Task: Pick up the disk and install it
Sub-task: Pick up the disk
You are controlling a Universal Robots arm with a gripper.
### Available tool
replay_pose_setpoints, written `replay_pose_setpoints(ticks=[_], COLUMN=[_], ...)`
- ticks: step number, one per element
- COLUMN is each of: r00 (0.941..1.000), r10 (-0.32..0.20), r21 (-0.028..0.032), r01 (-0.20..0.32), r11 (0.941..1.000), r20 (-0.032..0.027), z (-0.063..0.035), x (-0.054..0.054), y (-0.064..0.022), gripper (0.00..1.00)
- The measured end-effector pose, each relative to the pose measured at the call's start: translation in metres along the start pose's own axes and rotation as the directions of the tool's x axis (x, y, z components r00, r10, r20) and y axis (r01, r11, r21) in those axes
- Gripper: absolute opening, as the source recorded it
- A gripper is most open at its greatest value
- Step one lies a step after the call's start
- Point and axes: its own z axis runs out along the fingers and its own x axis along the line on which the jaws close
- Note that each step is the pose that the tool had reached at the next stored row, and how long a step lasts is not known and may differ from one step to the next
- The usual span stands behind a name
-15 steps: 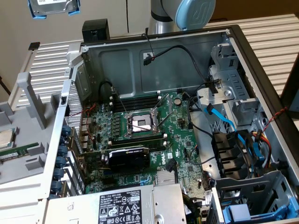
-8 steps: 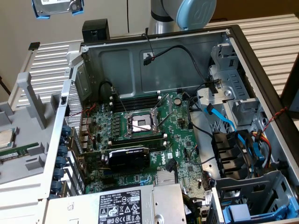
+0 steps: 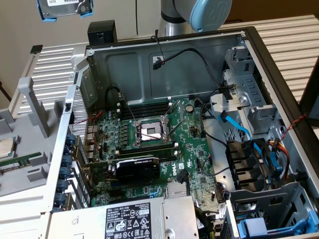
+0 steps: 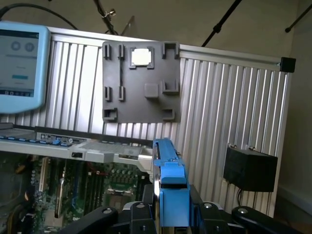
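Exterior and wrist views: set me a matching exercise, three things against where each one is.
1 silver-grey hard disk in blue plastic rail frame
2 small square silver processor chip
3 black rectangular graphics card

A seated on the green motherboard
B in the grey plastic holder
C clamped in the gripper

Pairs: 1-C, 2-B, 3-A

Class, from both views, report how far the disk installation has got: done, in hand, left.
Done: the disk is picked up, held in the air away from the open computer case. In hand: the gripper clamps its blue frame. Left: installing; it is not yet inside the case.
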Motion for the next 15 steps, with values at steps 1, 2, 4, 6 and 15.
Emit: replay_pose_setpoints(ticks=[1, 2, 4, 6, 15], r00=[1.0000, 1.0000, 1.0000, 1.0000, 1.0000], r10=[0.000, 0.000, 0.000, 0.000, 0.000], r21=[0.0000, 0.0006, 0.0033, 0.0060, 0.0102], r01=[0.000, 0.000, 0.000, 0.000, 0.000], r11=[1.0000, 1.0000, 1.0000, 1.0000, 0.9999], r20=[-0.0001, -0.0002, -0.0003, -0.0007, -0.0012], z=[-0.0003, -0.0004, -0.0008, -0.0014, -0.0017], x=[0.001, 0.001, 0.002, 0.003, 0.005], y=[-0.0015, -0.0037, -0.0086, -0.0135, -0.0267], gripper=[0.36, 0.36, 0.36, 0.36, 0.36])
